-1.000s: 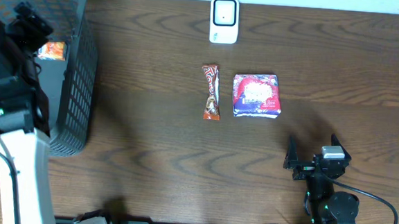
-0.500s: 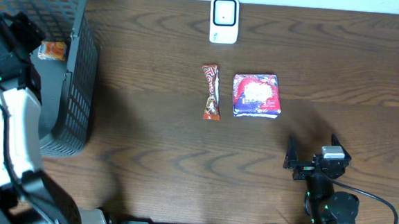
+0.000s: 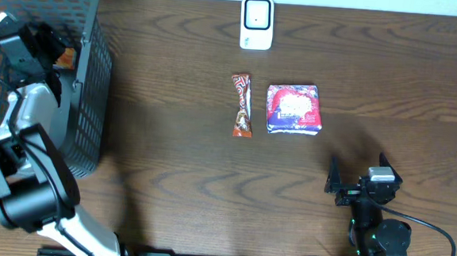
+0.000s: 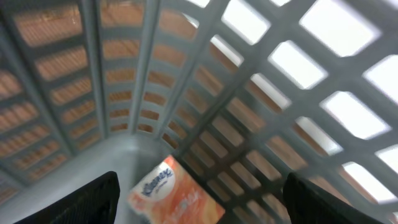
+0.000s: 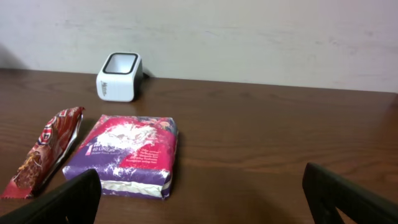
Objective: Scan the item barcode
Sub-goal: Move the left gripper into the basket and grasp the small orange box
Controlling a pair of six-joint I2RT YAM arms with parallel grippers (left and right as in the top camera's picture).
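The left claw (image 4: pixel 199 183) hung wide open and empty inside the grey basket (image 3: pixel 87 95), just above an orange tissue pack (image 4: pixel 177 198). The right claw (image 3: pixel 360 180), fully open and empty, hovered above the wooden surface (image 3: pixel 171 156), apart from a snack bar (image 3: pixel 242 105), purple packet (image 3: pixel 294 109) and scanner (image 3: pixel 256 22).

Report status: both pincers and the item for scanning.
Left pincer open, inside the gray basket, aimed at the Kleenex pack, not gripping. Right pincer open, empty. Basket walls crowd the pack; scanner at the table's far edge.
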